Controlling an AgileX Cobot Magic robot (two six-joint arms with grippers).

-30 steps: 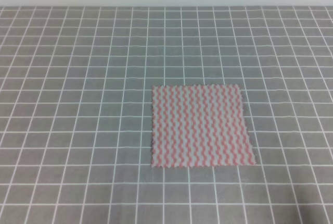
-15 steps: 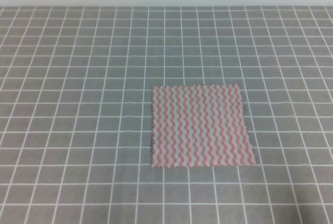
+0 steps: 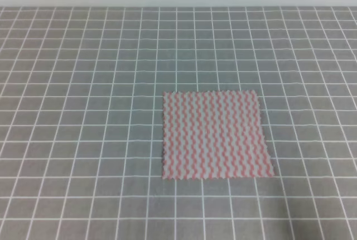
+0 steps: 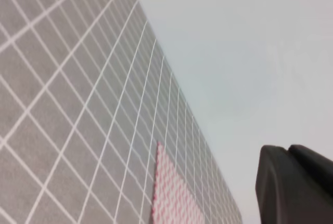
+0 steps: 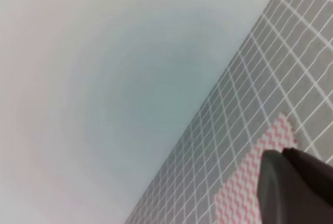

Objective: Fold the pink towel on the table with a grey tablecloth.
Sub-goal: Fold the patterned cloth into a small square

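left fingers (image 4: pixel 294 185): one dark matte piece at the wrist view's edge, touching nothing seen; opening cannot be told. right fingers (image 5: pixel 294 185): same. pink towel (image 3: pixel 215 135): thin square, wavy pink-white stripes, frayed edges, flat on the grey gridded table (image 3: pixel 78 111), right of centre.

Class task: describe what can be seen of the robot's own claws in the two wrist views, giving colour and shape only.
Little shows. In each wrist view one matte black, rounded, blocky piece of the left claw and the right claw fills the lower right corner. No cables or markings are visible; the high view shows no arm.
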